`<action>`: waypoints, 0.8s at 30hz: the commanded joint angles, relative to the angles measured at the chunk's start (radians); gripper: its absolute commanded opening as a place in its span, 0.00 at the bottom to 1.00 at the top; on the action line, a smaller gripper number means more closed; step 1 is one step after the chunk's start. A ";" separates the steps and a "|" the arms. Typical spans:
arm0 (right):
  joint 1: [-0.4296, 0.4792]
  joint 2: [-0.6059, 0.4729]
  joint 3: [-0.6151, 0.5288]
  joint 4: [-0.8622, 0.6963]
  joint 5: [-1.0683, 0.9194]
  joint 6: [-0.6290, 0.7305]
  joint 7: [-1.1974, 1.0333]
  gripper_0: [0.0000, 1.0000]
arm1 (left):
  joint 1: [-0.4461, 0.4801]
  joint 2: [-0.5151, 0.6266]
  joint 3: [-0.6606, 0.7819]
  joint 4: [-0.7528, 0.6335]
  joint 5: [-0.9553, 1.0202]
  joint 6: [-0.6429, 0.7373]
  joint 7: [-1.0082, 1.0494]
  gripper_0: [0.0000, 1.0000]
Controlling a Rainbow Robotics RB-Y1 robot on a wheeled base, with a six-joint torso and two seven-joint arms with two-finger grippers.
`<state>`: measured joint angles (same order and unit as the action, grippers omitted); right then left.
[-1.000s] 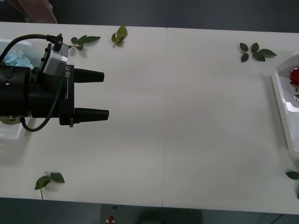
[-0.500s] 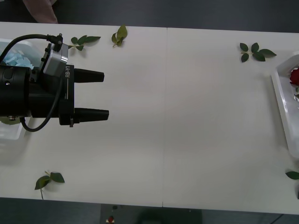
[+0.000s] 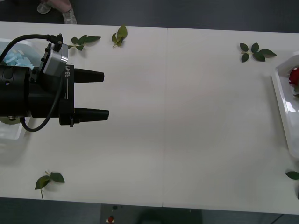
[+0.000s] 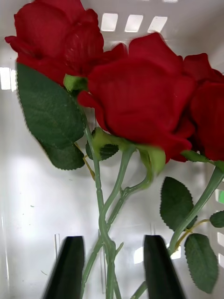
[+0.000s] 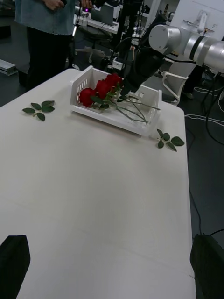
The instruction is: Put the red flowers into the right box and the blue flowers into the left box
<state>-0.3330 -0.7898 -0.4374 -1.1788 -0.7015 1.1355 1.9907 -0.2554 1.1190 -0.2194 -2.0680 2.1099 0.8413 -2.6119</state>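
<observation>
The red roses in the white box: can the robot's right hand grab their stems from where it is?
Probably yes. The right gripper hangs open just over the red roses in the right box, with green stems running between its black fingers. Nothing blocks it.

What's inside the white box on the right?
Red flowers lie in the right box, stems crossing. The right gripper hangs open over them. Blooms and leaves hide some of the floor.

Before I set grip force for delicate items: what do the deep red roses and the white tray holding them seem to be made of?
The deep red roses look like fabric: matte petals with a fine woven texture, on smooth, slightly shiny green stems, likely plastic. The white tray with slotted walls looks like moulded plastic, with a glossy surface showing reflections. The right gripper hangs open over the stems.
</observation>
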 commanded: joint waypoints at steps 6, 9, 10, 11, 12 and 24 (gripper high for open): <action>0.011 -0.057 -0.023 -0.030 -0.085 0.001 0.146 1.00 | 0.002 0.018 0.006 -0.024 0.009 -0.001 -0.036 1.00; 0.011 -0.057 -0.046 -0.038 -0.127 0.027 0.218 1.00 | 0.002 0.018 0.006 -0.024 0.009 -0.001 -0.036 1.00; 0.011 -0.057 -0.060 -0.045 -0.144 0.049 0.246 1.00 | 0.002 0.018 0.006 -0.024 0.009 -0.001 -0.036 1.00; 0.011 -0.057 -0.072 -0.056 -0.153 0.067 0.269 1.00 | 0.002 0.018 0.006 -0.024 0.009 -0.001 -0.036 1.00; 0.011 -0.057 -0.086 -0.071 -0.164 0.095 0.293 1.00 | 0.002 0.018 0.006 -0.024 0.009 -0.001 -0.036 1.00; 0.011 -0.057 -0.095 -0.360 -0.181 0.306 0.547 1.00 | 0.002 0.018 0.006 -0.024 0.009 -0.001 -0.036 1.00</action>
<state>-0.3179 -0.7912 -0.5302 -1.4750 -0.8668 1.4254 2.4508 -0.2554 1.1190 -0.2194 -2.0680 2.1099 0.8413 -2.6119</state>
